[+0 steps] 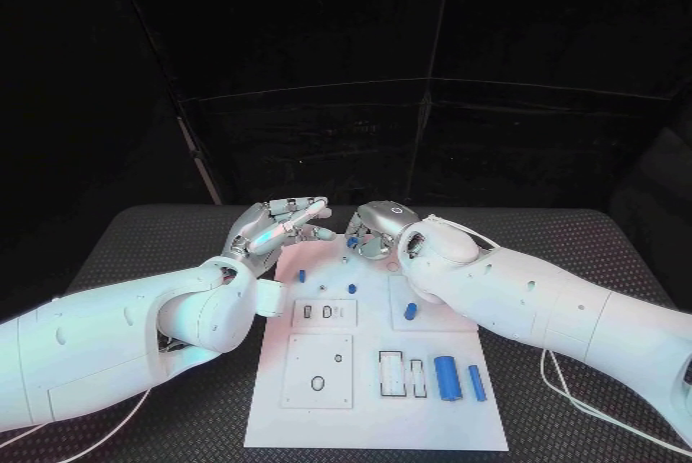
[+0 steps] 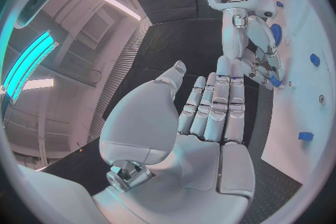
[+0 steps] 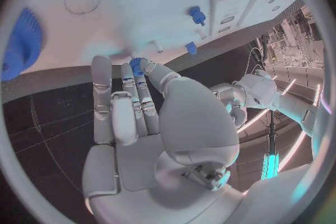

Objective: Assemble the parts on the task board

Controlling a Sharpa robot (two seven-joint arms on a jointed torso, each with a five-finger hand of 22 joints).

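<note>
The right robot hand [image 3: 140,117] pinches a small blue part [image 3: 136,65] over the task board's [image 1: 433,403] far edge; the left robot hand [image 1: 281,228] hovers open. Two pegs stand seated; several parts [image 1: 447,377] lie loose, so most assembly seems left.

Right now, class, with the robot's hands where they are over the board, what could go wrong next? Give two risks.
1. The right hand pinches a small blue part only at its fingertips above the task board; it could slip and drop.
2. The left hand hovers open close beside the right hand; the two might collide, or brush the upright blue pegs.
</note>
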